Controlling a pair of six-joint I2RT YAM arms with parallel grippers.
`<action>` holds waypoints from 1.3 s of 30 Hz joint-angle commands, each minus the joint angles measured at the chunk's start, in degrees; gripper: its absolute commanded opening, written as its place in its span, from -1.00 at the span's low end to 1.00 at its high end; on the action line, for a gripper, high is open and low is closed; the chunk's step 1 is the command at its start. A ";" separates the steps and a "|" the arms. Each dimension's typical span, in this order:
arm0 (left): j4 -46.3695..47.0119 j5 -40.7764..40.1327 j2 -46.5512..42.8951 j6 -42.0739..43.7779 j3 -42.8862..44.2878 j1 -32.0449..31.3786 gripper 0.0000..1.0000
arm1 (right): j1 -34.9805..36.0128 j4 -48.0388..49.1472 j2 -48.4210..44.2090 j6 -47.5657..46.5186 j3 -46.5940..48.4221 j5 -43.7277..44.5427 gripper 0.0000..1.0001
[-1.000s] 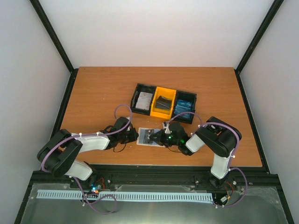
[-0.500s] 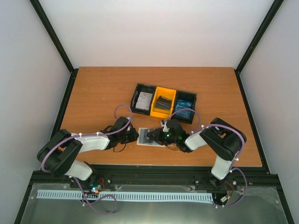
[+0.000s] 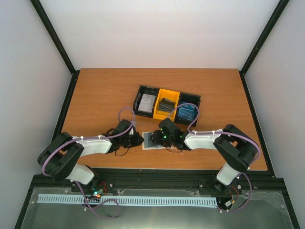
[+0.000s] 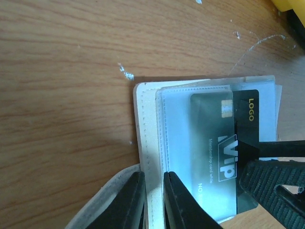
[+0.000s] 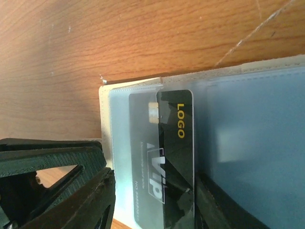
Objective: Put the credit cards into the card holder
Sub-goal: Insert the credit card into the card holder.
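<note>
The card holder lies open on the table near its front edge, about midway across. In the left wrist view its cream edge frames a clear sleeve. 1 dark credit card marked VIP and LOGO sits partly inside that sleeve, with its LOGO end sticking out toward 3 o'clock.

At 9 o'clock of the holder, the left gripper has its jaws drawn narrow and pinches the holder's cream flap between them.

At 3 o'clock, the right gripper reaches over the holder, and 1 black finger lies against the card's protruding end. Its jaws stand partly open.

At roughly 1 o'clock of the holder, a little apart, sits a 3-compartment tray. It holds a grey card in the left black bin, a dark card in the yellow middle bin and a blue card in the right black bin.
</note>
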 commanded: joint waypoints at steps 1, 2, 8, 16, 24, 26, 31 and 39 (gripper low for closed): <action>0.75 1.61 -1.36 1.22 -0.23 -0.23 -0.74 | 2.18 -11.17 1.23 -0.38 3.22 8.70 -0.11; 0.79 1.46 -1.30 1.38 -0.22 -0.23 -0.74 | 2.50 -11.78 1.18 -0.20 3.57 9.86 -0.09; 2.73 2.41 -0.49 1.29 -0.93 -0.23 -0.74 | 4.49 -14.31 1.61 -1.49 6.93 12.54 0.00; 4.14 2.64 -1.18 0.89 -2.22 -0.23 -0.75 | 6.16 -12.72 4.04 -5.69 9.89 10.30 0.09; 7.22 5.05 -2.27 0.10 -3.83 -0.22 -0.74 | 6.12 -10.38 2.66 -11.18 9.50 7.86 0.22; 7.39 4.95 -2.34 -0.01 -3.79 -0.23 -0.74 | 6.12 -11.42 3.07 -11.90 10.32 7.79 0.23; 8.83 4.89 -1.98 -0.37 -3.73 -0.22 -0.74 | 6.39 -12.26 5.26 -13.01 11.26 8.13 0.24; 10.90 4.85 -0.77 -1.52 -3.80 -0.22 -0.76 | 8.73 -15.39 6.03 -15.96 13.66 11.35 0.20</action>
